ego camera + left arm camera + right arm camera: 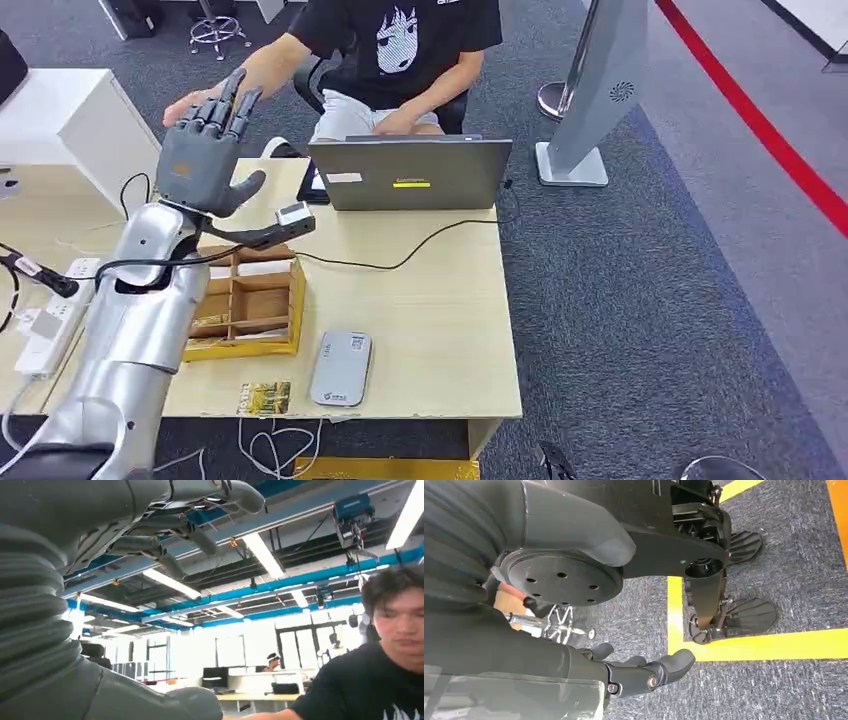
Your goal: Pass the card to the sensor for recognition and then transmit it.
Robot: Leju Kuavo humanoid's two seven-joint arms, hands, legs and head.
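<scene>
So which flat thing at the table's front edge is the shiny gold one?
The small gold card, left of the bigger grey sensor. The sensor is plain grey, not gold.

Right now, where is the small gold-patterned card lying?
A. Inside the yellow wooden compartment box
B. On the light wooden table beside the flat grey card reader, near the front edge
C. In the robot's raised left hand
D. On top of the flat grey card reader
B: the gold-patterned card lies flat on the table, just beside the grey card reader; the left hand is raised with nothing in it.
</scene>
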